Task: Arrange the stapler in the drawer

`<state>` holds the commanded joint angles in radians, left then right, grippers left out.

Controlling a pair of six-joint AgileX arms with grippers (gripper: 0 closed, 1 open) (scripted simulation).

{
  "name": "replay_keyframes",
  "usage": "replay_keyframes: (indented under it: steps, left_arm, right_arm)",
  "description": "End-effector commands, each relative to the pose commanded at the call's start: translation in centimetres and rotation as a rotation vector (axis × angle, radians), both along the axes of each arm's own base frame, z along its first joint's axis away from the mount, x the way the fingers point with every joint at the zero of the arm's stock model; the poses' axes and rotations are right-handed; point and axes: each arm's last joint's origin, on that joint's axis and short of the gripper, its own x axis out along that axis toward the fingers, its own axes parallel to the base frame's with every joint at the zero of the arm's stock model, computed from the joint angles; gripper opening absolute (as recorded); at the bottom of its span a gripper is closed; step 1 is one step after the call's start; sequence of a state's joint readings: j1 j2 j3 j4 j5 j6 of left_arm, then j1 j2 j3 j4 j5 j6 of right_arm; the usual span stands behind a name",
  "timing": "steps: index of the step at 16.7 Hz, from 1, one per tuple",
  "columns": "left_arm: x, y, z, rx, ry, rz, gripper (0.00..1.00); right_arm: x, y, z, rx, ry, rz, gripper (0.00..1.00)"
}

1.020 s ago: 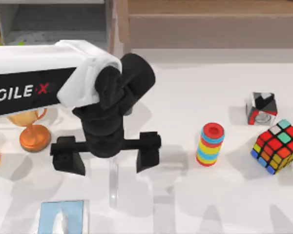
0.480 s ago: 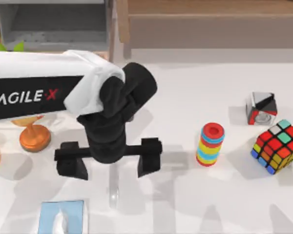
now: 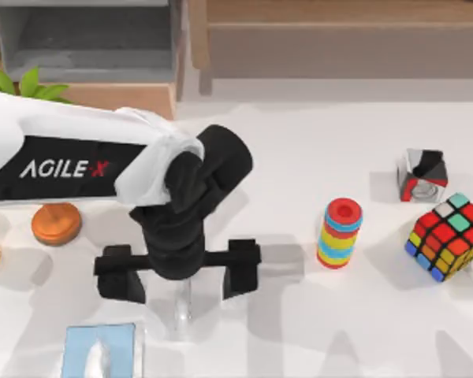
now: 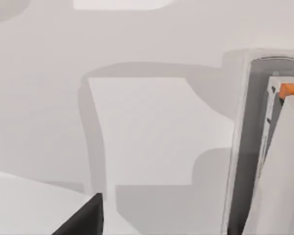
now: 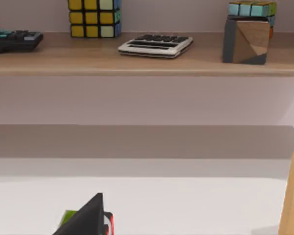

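Left claw [image 3: 178, 272] hangs spread wide above the pale stapler [image 3: 183, 303], well short of the drawer [image 3: 118, 96].

Drawer [image 3: 126, 94] — light-brown wood panel, matt grey interior; stapler [image 3: 183, 303] smooth pale plastic (faintly glossy); left gripper [image 3: 177, 272] — matt black.
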<state>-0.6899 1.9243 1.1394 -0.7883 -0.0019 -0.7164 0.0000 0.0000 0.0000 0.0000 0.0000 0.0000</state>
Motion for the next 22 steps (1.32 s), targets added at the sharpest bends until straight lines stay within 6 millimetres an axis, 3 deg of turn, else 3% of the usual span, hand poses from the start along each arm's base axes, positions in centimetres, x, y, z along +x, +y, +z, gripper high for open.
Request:
replay_keyframes:
  steps: [13, 22]
  left_arm:
    - [0.00, 0.00, 0.00, 0.000, 0.000, 0.000, 0.02]
    - [0.02, 0.01, 0.05, -0.001, -0.001, 0.000, 0.00]
  right_arm:
    - [0.00, 0.00, 0.00, 0.000, 0.000, 0.000, 1.00]
    - [0.00, 0.00, 0.00, 0.000, 0.000, 0.000, 1.00]
